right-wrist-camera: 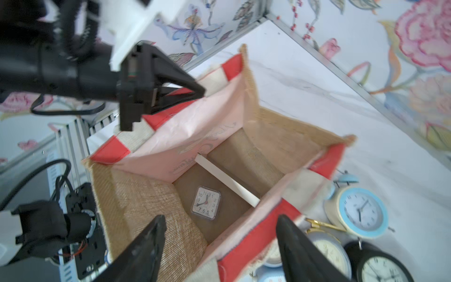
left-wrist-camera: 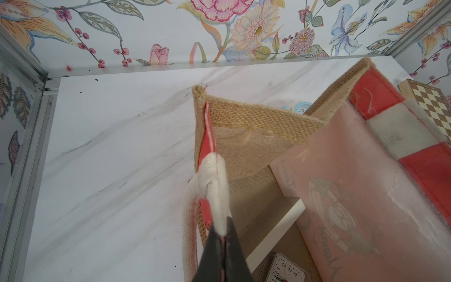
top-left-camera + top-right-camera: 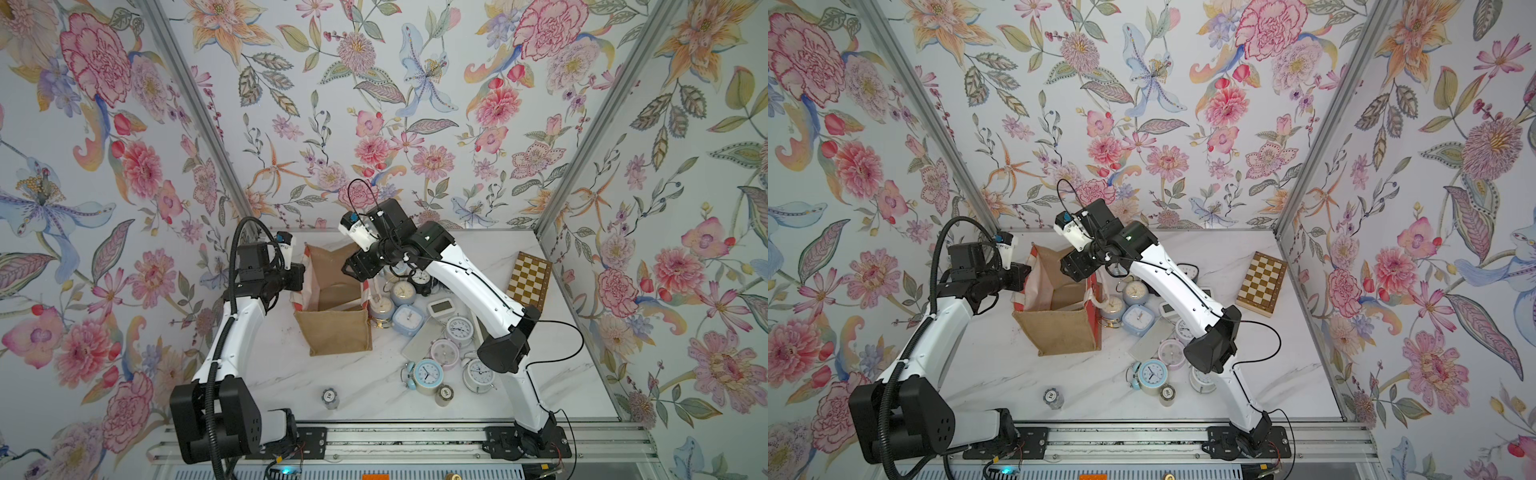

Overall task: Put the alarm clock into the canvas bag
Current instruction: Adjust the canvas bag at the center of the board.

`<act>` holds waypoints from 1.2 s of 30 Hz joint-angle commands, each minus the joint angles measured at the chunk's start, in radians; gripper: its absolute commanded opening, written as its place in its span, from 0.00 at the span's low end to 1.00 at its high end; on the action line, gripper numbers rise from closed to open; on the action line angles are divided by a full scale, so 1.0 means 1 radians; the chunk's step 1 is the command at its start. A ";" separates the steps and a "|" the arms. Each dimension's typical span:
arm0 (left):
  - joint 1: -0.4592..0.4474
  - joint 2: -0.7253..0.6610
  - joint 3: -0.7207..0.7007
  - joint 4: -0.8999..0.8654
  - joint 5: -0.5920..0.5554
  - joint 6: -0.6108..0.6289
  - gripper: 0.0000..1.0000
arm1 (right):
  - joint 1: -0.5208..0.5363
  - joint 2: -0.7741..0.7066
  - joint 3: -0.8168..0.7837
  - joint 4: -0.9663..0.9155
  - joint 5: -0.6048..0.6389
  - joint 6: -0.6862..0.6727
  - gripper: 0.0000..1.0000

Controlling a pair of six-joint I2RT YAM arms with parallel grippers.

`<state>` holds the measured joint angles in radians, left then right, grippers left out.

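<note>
Top views look down; close wrist views share canvas bag (image 2: 246, 122).

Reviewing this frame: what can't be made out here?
Square clock in the bag: hidden in both top views behind the bag's near wall; cut off by the left wrist view's edge.
Clocks under the right arm: partly hidden in both top views.
Black clock: cut off by the right wrist view's edge.

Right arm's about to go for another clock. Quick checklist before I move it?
1. Left gripper shut on canvas bag rim: ok.
2. Bag upright, mouth open: ok.
3. Right gripper open, empty: ok.
4. Square clock lying face-up on bag floor: ok.
5. Right fingers clear of the bag's rim: cannot tell.
6. Blue-rimmed clock free on the table beside the bag: ok.
</note>
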<state>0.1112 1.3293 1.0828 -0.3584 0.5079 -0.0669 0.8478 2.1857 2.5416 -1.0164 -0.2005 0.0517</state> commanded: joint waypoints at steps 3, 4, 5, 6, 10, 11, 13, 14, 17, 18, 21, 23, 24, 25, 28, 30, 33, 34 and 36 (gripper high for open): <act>-0.005 -0.016 0.017 -0.045 -0.016 0.004 0.05 | -0.053 0.009 -0.073 -0.004 -0.042 0.214 0.70; -0.006 -0.016 0.019 -0.044 -0.010 0.003 0.05 | -0.055 0.018 -0.075 -0.005 -0.062 0.222 0.69; -0.007 -0.016 0.020 -0.044 -0.009 0.003 0.05 | -0.054 0.026 -0.076 -0.004 -0.080 0.225 0.67; -0.006 -0.016 0.021 -0.044 -0.007 0.003 0.05 | -0.053 0.034 -0.077 -0.005 -0.098 0.229 0.64; -0.007 -0.016 0.030 -0.055 -0.015 -0.006 0.05 | -0.044 0.051 -0.084 -0.005 -0.108 0.259 0.42; -0.007 -0.017 0.033 -0.063 -0.020 -0.008 0.05 | -0.041 0.050 -0.087 -0.004 -0.113 0.262 0.35; -0.007 -0.022 0.040 -0.078 -0.028 -0.010 0.05 | -0.030 0.042 -0.096 -0.005 -0.111 0.264 0.21; -0.007 -0.026 0.043 -0.086 -0.031 -0.010 0.05 | -0.023 0.036 -0.106 -0.005 -0.106 0.267 0.15; -0.006 -0.041 0.050 -0.112 -0.039 -0.004 0.05 | -0.008 0.007 -0.149 -0.004 -0.073 0.269 0.01; -0.008 -0.048 0.052 -0.123 -0.044 -0.001 0.05 | -0.003 -0.009 -0.169 -0.005 -0.059 0.272 0.00; -0.007 -0.069 0.054 -0.151 -0.062 0.007 0.05 | 0.013 -0.057 -0.228 -0.004 -0.025 0.277 0.00; -0.007 -0.085 0.057 -0.169 -0.080 0.012 0.05 | 0.023 -0.083 -0.260 -0.004 -0.017 0.279 0.00; -0.007 -0.092 0.054 -0.174 -0.085 0.013 0.06 | 0.027 -0.093 -0.277 -0.004 -0.012 0.283 0.00; -0.007 -0.096 0.050 -0.174 -0.086 0.014 0.06 | 0.033 -0.103 -0.289 -0.004 -0.012 0.286 0.00; -0.007 -0.093 0.049 -0.175 -0.091 0.015 0.08 | 0.043 -0.120 -0.311 -0.005 -0.012 0.296 0.00; -0.008 -0.087 0.052 -0.172 -0.095 0.012 0.15 | 0.049 -0.126 -0.320 -0.004 0.001 0.299 0.00; -0.007 -0.088 0.053 -0.143 -0.107 -0.003 0.27 | 0.048 -0.135 -0.329 -0.004 0.008 0.308 0.00; -0.008 -0.087 0.058 -0.131 -0.112 -0.007 0.31 | 0.048 -0.138 -0.330 -0.005 0.008 0.309 0.04; -0.008 -0.074 0.074 -0.106 -0.132 -0.014 0.39 | 0.050 -0.146 -0.328 -0.004 0.011 0.311 0.27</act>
<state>0.1108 1.2518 1.1110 -0.5060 0.4129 -0.0677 0.8955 2.0785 2.2253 -0.9993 -0.2066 0.3485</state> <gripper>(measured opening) 0.370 0.206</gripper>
